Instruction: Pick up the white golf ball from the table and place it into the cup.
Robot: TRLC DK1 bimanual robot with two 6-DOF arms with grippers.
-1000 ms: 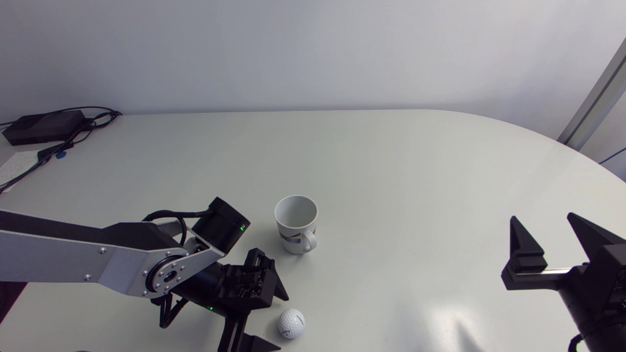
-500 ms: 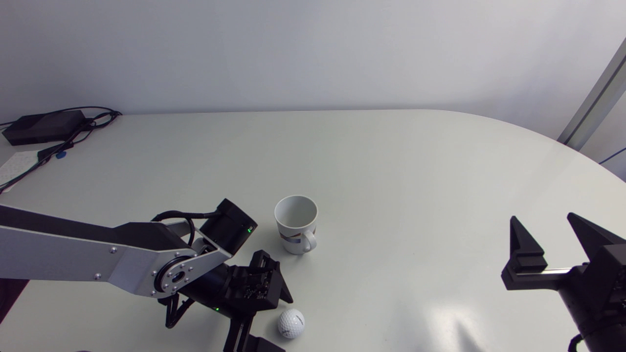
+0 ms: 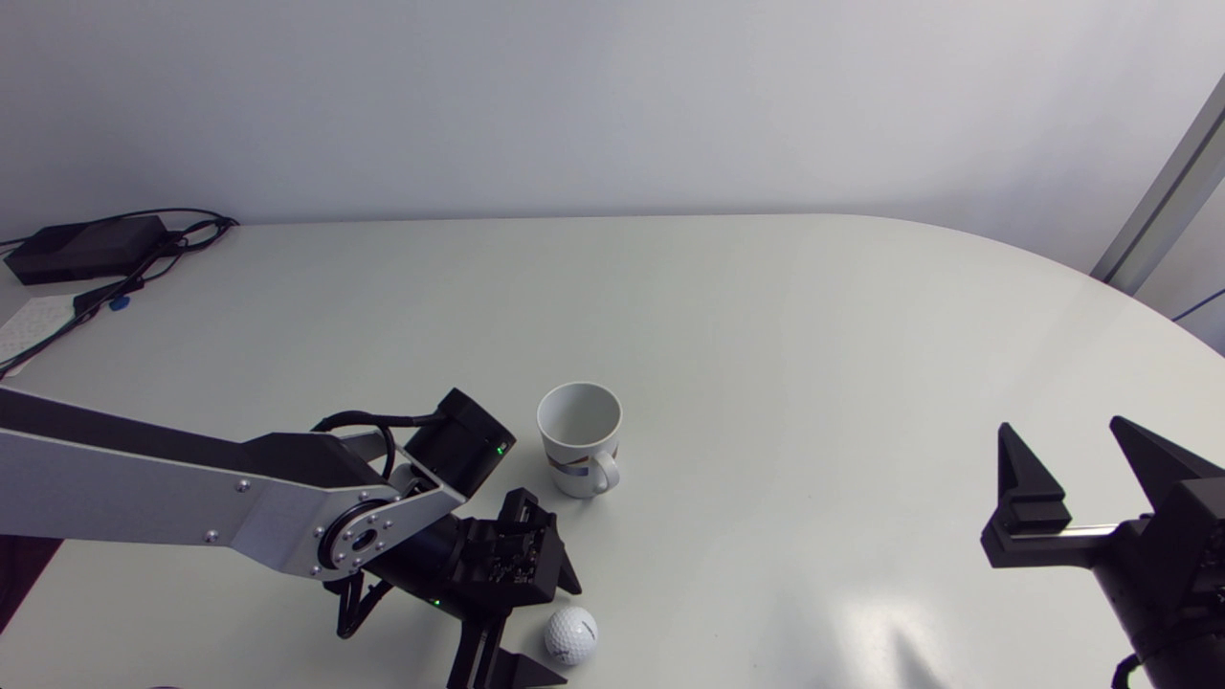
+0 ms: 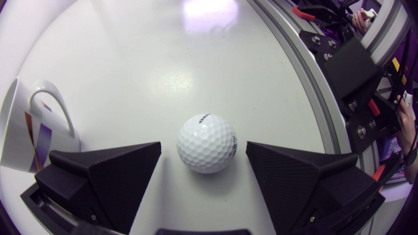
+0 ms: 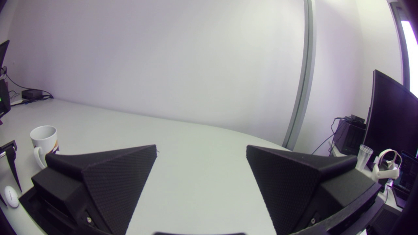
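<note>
From above, my left arm (image 3: 191,493) comes in low over the counter (image 3: 766,335). My left fingers (image 3: 558,572) are spread open, one on each side of the white golf ball (image 3: 571,635), which lies on the counter near its front edge. The white mug (image 3: 572,474) stands upright just beyond the ball, close beside my left wrist, with its handle turned toward the ball. A black box with cables (image 3: 81,247) sits at the far corner, well apart. My right fingers (image 3: 1029,488) are at the other side, far from all this.

In the left wrist view the ball is between my two finger tips. A narrow gap shows on each side, so neither finger touches it. The mug is beside one finger.

In the right wrist view my right fingers stand wide open with only bare counter between them. The mug and the ball are far off to one side.
</note>
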